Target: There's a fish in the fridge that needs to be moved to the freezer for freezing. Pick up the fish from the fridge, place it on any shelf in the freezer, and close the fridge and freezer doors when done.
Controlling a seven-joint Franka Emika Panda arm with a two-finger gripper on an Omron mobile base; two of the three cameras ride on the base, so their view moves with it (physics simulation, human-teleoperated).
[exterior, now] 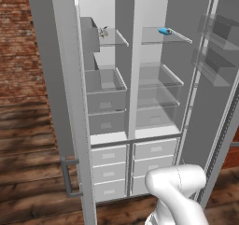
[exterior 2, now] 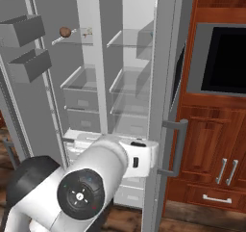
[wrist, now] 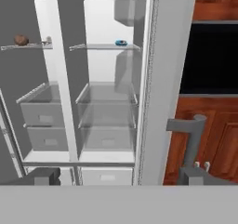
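On the top glass shelf of the left-hand half of the tall grey unit lies the fish, a tiny pale shape set toward the back of the shelf. In the right base view, the fish sits just beside a round brown item on the same plate, the two apart. The hand view shows the same pair, brown item to the left of the fish. A bright blue oblong item rests on the top shelf of the right-hand half. Both doors stand swung wide: the left door with its bar handle low down, and the right door edge-on, its handle facing the wooden cabinets. Clear bins and grey drawers fill the lower levels of both halves. The gripper hangs in front of the unit at drawer height, well apart from the fish, its fingertips spread as wide as they go, with nothing between them.
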